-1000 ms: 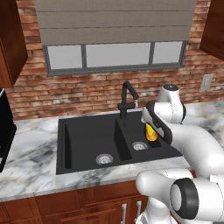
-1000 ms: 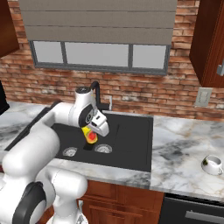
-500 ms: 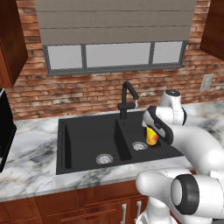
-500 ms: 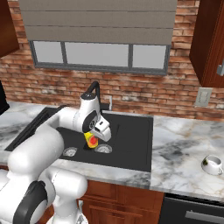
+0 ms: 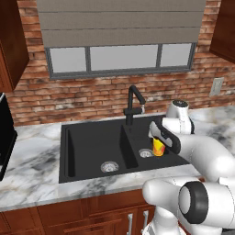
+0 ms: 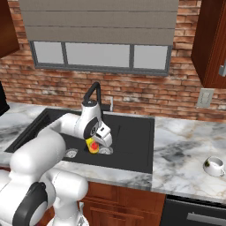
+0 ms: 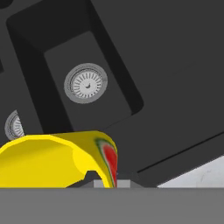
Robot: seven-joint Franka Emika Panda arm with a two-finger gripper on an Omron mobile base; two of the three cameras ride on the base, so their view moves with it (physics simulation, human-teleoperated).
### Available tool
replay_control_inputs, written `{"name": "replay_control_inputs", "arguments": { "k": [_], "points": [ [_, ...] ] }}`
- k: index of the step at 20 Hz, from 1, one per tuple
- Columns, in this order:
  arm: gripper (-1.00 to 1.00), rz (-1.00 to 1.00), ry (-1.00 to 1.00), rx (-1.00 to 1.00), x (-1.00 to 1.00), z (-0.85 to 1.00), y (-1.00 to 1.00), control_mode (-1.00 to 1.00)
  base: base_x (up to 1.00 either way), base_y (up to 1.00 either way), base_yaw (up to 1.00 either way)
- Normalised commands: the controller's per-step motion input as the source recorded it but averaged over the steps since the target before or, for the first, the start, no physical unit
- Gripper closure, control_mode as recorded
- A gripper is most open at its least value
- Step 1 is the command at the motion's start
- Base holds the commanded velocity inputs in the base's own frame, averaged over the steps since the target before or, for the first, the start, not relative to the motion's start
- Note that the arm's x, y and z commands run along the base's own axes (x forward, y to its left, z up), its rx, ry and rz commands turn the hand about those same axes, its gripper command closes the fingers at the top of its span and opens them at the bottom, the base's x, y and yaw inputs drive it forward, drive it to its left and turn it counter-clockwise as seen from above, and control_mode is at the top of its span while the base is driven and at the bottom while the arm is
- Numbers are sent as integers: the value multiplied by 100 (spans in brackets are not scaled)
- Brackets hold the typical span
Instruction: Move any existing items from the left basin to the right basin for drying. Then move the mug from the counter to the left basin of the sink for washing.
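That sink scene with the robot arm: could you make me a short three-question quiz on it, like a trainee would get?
1. True or false: the hand is shut on the yellow cup.
2. Over which compartment of the black sink does the cup hang? A) the wider left basin B) the narrower right basin C) the marble counter
3. Fill in: a white mug stands on the counter to the ____ of the sink.

Key: 1 true. 2 B. 3 right.
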Motion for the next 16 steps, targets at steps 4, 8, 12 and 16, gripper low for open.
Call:
{"name": "replay_control_inputs", "arguments": {
  "k": [4, 8, 12, 16],
  "points": [
    [100, 0, 0, 0, 4, -14, 0, -100, 0, 0, 0],
    [100, 0, 0, 0, 11, -14, 0, -100, 0, 0, 0],
    [100, 0, 0, 0, 16, -14, 0, -100, 0, 0, 0],
    [100, 0, 0, 0, 23, -12, 0, -100, 0, 0, 0]
  ]
}}
